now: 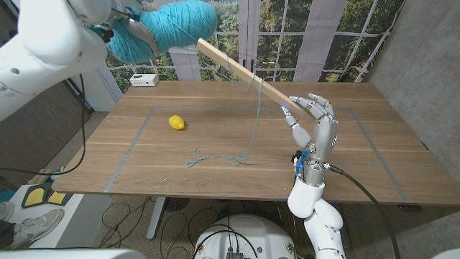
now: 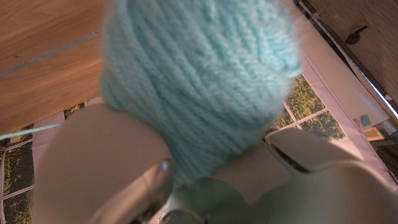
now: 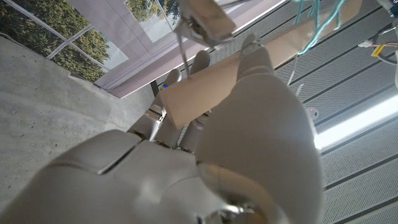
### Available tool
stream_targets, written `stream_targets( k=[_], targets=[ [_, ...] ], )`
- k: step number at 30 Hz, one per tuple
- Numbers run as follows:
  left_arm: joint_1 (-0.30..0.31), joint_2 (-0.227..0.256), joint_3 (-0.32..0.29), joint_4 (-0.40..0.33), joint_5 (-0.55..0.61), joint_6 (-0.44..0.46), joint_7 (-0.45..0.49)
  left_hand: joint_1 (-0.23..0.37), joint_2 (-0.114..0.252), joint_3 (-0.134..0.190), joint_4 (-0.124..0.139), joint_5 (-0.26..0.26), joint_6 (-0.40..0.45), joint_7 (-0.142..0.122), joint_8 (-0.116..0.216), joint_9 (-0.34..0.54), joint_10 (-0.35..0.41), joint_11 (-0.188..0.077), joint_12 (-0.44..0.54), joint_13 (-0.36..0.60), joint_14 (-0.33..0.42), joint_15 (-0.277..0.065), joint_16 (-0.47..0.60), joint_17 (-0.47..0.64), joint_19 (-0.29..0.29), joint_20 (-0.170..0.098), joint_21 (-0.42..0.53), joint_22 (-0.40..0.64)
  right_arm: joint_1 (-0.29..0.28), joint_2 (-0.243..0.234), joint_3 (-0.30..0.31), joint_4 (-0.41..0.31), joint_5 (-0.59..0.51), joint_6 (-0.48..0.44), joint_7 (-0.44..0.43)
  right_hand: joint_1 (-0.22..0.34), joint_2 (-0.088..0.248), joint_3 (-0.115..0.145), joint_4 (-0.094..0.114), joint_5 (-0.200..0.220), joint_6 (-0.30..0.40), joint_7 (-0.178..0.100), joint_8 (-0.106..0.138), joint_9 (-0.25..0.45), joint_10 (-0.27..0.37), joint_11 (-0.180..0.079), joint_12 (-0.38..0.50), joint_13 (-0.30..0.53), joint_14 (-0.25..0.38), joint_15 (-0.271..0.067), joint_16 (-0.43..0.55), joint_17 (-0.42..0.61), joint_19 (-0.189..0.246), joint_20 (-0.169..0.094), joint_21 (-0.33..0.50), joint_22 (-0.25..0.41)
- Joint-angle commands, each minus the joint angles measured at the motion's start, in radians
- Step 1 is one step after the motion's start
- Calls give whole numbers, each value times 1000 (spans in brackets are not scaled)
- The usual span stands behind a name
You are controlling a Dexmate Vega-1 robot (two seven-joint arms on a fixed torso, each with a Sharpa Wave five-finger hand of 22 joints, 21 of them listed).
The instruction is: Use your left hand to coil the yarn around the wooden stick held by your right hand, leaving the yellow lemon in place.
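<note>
My left hand [image 1: 136, 32] holds a big ball of teal yarn [image 1: 169, 29] high above the table's far left; the ball [image 2: 199, 81] bulges out between its fingers in the left wrist view. My right hand [image 1: 310, 119] grips one end of a flat wooden stick [image 1: 241, 70] that slants up and left toward the ball. The stick [image 3: 261, 62] crosses its fingers in the right wrist view. A teal strand [image 1: 256, 115] drops from the stick's middle to a loose tangle [image 1: 215, 156] on the table. The yellow lemon [image 1: 176, 122] lies on the table's left half.
A white box [image 1: 144, 80] stands at the table's far left corner. Grey tape lines [image 1: 133, 147] mark a rectangle on the wooden table [image 1: 388, 129]. Windows run behind the far edge.
</note>
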Motion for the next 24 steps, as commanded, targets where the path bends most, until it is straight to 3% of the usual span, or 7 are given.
stream_targets(
  k=[1,7,10,16,21,24],
  targets=[
    [225,75,-156,12,-399,-37,248,268,281,113,113,5,7,3,-2,2,24,-17,1,1,212,-210,-3,107,-5,-86,1,1,11,-130,-126,-25,192,-124,1,123,124,1,5,5,9,5,1,1,7,5,-3,0,6,-68,-2,2,-6,-154,11,3],
    [193,117,-57,31,-485,-47,312,268,281,113,112,5,7,3,-3,4,25,-17,-1,-1,212,-210,-2,112,-5,-85,2,-2,25,-228,-209,-47,280,-223,1,124,125,-1,7,5,6,6,0,3,6,4,-4,3,6,-68,-3,3,-7,-153,13,3],
    [215,123,-64,45,-557,-58,371,269,282,113,112,5,8,4,-4,3,27,-19,-3,-4,214,-210,-3,112,-5,-85,2,-3,34,-272,-250,-55,333,-269,1,124,125,-2,8,5,7,5,-1,4,6,5,-4,4,6,-68,-3,3,-7,-153,14,3],
    [138,119,73,65,-551,-105,345,270,283,112,111,5,6,4,-5,4,25,-18,0,3,212,-211,-5,112,-5,-86,3,-4,55,-354,-316,-75,398,-367,1,127,126,-3,9,6,9,9,-1,4,6,7,-5,5,7,-68,-3,4,-8,-153,15,2],
    [126,98,111,82,-580,-153,348,271,284,111,111,4,7,6,-5,5,24,-17,-2,1,213,-211,-8,108,-5,-86,3,-5,77,-440,-382,-101,463,-470,7,129,125,-4,9,6,8,9,-2,5,8,6,-7,4,7,-69,-3,4,-9,-153,17,2],
    [135,94,99,95,-635,-197,359,272,283,110,109,4,4,4,-8,6,24,-19,-4,0,214,-211,-9,110,-3,-86,4,-6,88,-481,-418,-119,497,-539,15,129,125,-5,10,6,9,10,-2,6,8,7,-7,4,7,-69,-3,4,-9,-153,17,2]
  ],
)
